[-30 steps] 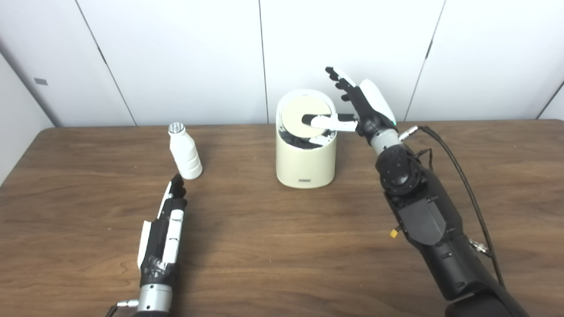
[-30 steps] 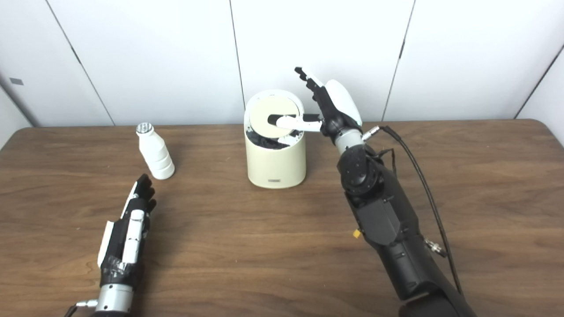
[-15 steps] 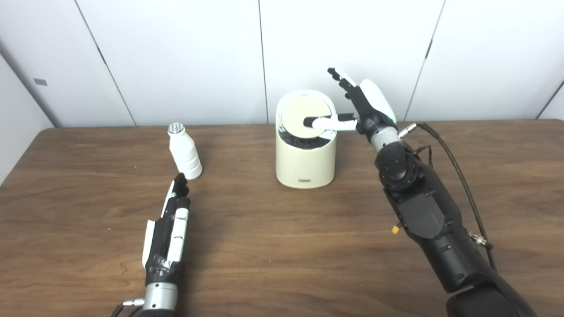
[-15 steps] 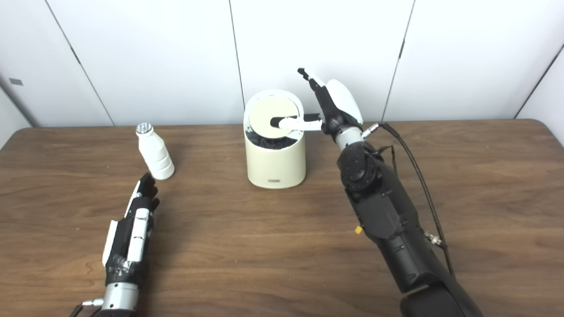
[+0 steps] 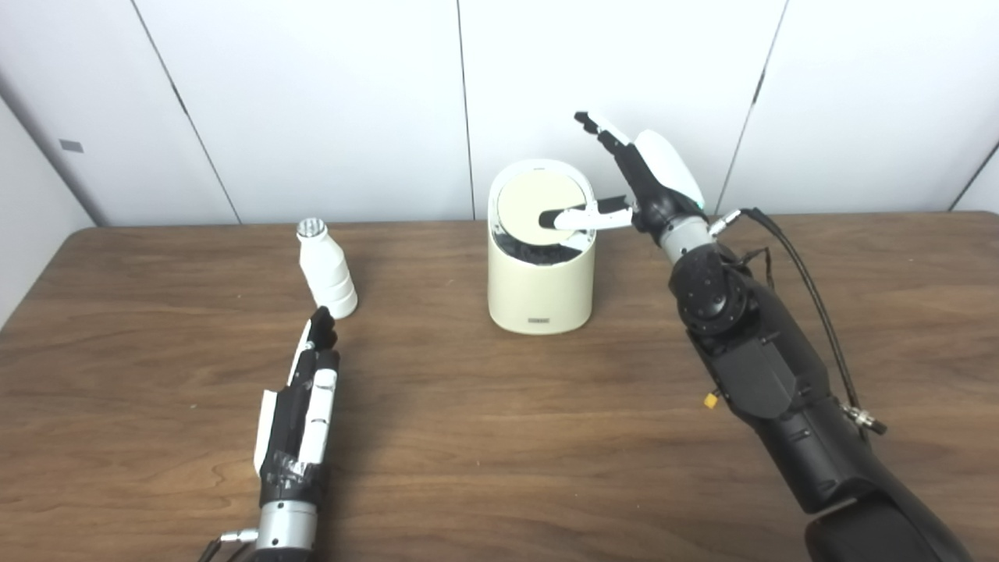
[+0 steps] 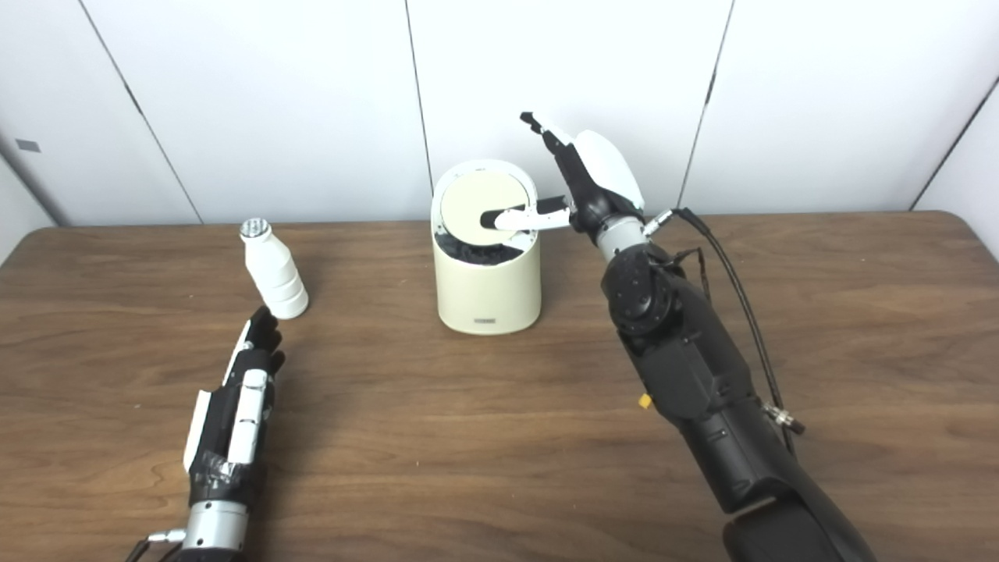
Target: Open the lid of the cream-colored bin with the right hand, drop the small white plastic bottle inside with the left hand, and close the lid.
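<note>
The cream-colored bin (image 5: 538,289) stands at the table's middle back. Its round lid (image 5: 531,204) is shut, with a dark strip beneath its front edge. My right hand (image 5: 644,183) hovers at the bin's right rim, open, fingers pointing up and thumb lying across the lid. The small white plastic bottle (image 5: 326,269) with a silver cap stands upright to the bin's left. My left hand (image 5: 300,406) is held open on its side above the table, fingertips just short of the bottle's base.
The brown wooden table (image 5: 499,437) spreads wide in front of the bin. White wall panels close off the back. A black cable (image 5: 812,289) loops off my right forearm toward the table's right side.
My right hand has barely moved and its arm has shifted right, with the lid still shut. My left hand has shifted slightly right.
</note>
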Controlling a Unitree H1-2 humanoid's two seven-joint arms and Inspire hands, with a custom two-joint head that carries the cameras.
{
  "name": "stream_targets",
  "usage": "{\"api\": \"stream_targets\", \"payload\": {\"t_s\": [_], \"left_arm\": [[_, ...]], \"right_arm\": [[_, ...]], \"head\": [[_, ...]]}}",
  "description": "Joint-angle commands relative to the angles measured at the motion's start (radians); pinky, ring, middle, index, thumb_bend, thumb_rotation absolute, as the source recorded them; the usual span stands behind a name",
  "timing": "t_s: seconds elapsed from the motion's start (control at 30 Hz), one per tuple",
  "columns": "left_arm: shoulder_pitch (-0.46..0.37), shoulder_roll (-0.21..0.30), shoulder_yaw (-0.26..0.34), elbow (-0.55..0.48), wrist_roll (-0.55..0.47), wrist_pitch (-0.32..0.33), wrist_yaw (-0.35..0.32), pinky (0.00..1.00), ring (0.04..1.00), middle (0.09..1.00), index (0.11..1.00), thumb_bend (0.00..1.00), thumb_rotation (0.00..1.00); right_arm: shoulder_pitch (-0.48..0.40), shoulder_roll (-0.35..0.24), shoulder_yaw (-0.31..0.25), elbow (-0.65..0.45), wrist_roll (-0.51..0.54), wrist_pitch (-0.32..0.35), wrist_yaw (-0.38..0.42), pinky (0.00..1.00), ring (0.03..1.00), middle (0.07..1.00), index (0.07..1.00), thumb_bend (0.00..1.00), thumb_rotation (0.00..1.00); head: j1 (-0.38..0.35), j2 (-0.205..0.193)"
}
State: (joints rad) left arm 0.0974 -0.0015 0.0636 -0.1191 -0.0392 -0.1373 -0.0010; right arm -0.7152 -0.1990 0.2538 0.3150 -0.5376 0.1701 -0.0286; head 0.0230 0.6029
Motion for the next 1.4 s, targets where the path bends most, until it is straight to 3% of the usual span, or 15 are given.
{"api": "stream_targets", "payload": {"t_s": [0.0, 0.23, 0.5, 0.57, 0.8, 0.9, 1.07, 1.17, 1.37], "left_arm": [[0.023, -0.019, -0.017, 0.025, 0.003, -0.005, 0.003, 1.0, 1.0, 0.991, 0.996, 0.48, 0.86], [0.025, -0.024, -0.016, 0.016, 0.001, -0.002, 0.009, 1.0, 1.0, 0.989, 0.989, 0.48, 0.85], [0.029, -0.022, -0.019, 0.009, 0.0, -0.006, 0.005, 1.0, 1.0, 0.992, 0.994, 0.48, 0.85], [0.032, -0.02, -0.021, 0.008, 0.001, -0.005, 0.003, 1.0, 1.0, 0.993, 0.996, 0.48, 0.85], [0.035, -0.01, -0.026, 0.018, 0.003, -0.014, -0.004, 1.0, 1.0, 0.986, 1.0, 0.48, 0.84], [0.042, -0.008, -0.035, 0.009, 0.016, 0.001, -0.005, 1.0, 1.0, 0.986, 1.0, 0.49, 0.82], [0.045, -0.006, -0.043, 0.004, 0.026, 0.018, -0.007, 1.0, 1.0, 0.989, 1.0, 0.48, 0.77], [0.047, -0.004, -0.045, 0.003, 0.031, 0.025, -0.007, 1.0, 1.0, 0.989, 1.0, 0.45, 0.73], [0.053, 0.0, -0.045, -0.009, 0.046, 0.039, -0.002, 1.0, 1.0, 0.993, 1.0, 0.44, 0.72]], "right_arm": [[-0.037, -0.022, 0.009, -0.011, -0.032, -0.01, 0.001, 0.9, 0.916, 0.914, 0.913, 0.85, 0.32], [-0.041, -0.034, 0.033, 0.007, -0.076, 0.001, -0.015, 0.95, 0.938, 0.92, 0.914, 0.93, 0.24], [-0.034, -0.025, 0.023, -0.001, -0.065, 0.018, -0.017, 0.95, 0.941, 0.922, 0.913, 0.92, 0.24], [-0.031, -0.017, 0.009, -0.017, -0.044, 0.028, -0.007, 0.95, 0.941, 0.923, 0.915, 0.91, 0.28], [-0.02, 0.007, -0.062, -0.135, 0.018, 0.089, 0.014, 0.8, 0.891, 0.914, 0.911, 0.85, 0.51], [-0.014, 0.016, -0.109, -0.175, 0.074, 0.101, 0.022, 0.77, 0.884, 0.916, 0.908, 0.85, 0.49], [0.001, 0.018, -0.148, -0.205, 0.116, 0.125, 0.034, 0.73, 0.855, 0.891, 0.89, 0.81, 0.56], [0.019, 0.015, -0.164, -0.23, 0.146, 0.153, 0.05, 0.75, 0.864, 0.886, 0.886, 0.79, 0.58], [0.097, 0.014, -0.199, -0.36, 0.203, 0.288, 0.1, 0.8, 0.871, 0.896, 0.893, 0.68, 0.69]], "head": [[0.001, 0.0], [0.002, 0.008], [0.003, 0.011], [0.008, 0.017], [0.003, 0.016], [0.0, 0.016], [-0.007, 0.013], [-0.008, 0.012], [-0.011, 0.017]]}}
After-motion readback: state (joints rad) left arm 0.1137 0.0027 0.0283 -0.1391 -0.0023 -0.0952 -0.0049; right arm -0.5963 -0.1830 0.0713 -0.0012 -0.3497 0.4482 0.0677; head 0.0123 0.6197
